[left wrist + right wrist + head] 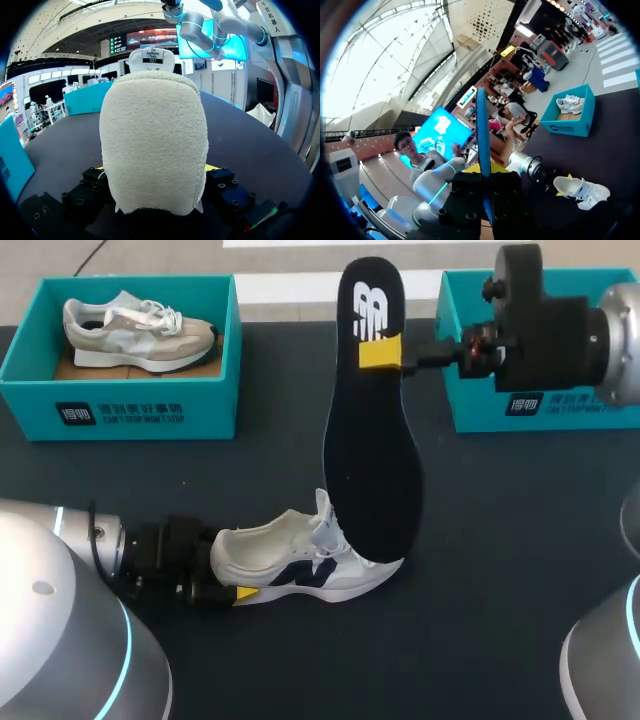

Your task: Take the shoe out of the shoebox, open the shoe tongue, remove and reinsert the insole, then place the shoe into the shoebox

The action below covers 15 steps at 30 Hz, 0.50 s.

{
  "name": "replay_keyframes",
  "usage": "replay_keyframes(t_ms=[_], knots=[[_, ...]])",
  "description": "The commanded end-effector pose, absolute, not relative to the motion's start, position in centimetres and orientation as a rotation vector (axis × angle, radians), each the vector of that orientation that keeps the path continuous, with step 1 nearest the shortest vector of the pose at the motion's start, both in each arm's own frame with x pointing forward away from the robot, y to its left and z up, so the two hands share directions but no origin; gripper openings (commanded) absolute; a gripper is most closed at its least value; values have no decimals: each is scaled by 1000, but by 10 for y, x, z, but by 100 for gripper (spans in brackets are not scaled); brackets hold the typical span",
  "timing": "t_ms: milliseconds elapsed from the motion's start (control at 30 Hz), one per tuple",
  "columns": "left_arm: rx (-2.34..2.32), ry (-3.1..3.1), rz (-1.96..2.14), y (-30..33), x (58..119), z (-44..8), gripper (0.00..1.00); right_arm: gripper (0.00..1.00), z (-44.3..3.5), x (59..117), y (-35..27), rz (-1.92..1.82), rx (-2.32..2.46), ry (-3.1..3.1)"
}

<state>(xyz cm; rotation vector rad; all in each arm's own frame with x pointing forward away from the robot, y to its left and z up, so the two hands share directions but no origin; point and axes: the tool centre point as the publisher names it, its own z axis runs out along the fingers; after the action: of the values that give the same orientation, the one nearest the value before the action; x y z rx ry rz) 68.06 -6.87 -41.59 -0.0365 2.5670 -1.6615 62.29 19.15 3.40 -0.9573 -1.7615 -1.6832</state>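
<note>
Left pincer (228,575) clamps the heel of the shoe (300,565), its tips mostly hidden. Right pincer (381,352) pinches the upright insole (372,470), which partly hides the forefoot.

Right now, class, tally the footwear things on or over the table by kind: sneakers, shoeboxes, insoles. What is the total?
Sneakers: 2, the white sneaker on the table and the grey sneaker in the left teal shoebox.
Shoeboxes: 2, that one and the right teal shoebox.
Insoles: 1, the black insole.
Total: 5.
</note>
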Motion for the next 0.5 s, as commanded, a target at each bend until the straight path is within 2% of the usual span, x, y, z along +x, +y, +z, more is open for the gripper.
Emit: replay_keyframes(t_ms=[33,333,367,400,433,467,500], knots=[[-36,2570,-1657,-68,679,-418,0,0,35,618,191,-1686,-970,-1761],[-36,2570,-1661,-66,678,-417,0,0,35,618,191,-1686,-970,-1761],[-36,2575,-1658,-63,677,-415,4,0,35,618,191,-1686,-970,-1761],[-32,2583,-1646,-62,676,-414,21,0,35,618,191,-1686,-970,-1761],[-31,2585,-1647,-61,676,-413,48,0,35,618,191,-1686,-970,-1761],[-30,2586,-1648,-58,675,-412,100,0,35,618,191,-1686,-970,-1761],[-29,2580,-1643,-57,675,-411,100,0,35,618,191,-1686,-970,-1761]])
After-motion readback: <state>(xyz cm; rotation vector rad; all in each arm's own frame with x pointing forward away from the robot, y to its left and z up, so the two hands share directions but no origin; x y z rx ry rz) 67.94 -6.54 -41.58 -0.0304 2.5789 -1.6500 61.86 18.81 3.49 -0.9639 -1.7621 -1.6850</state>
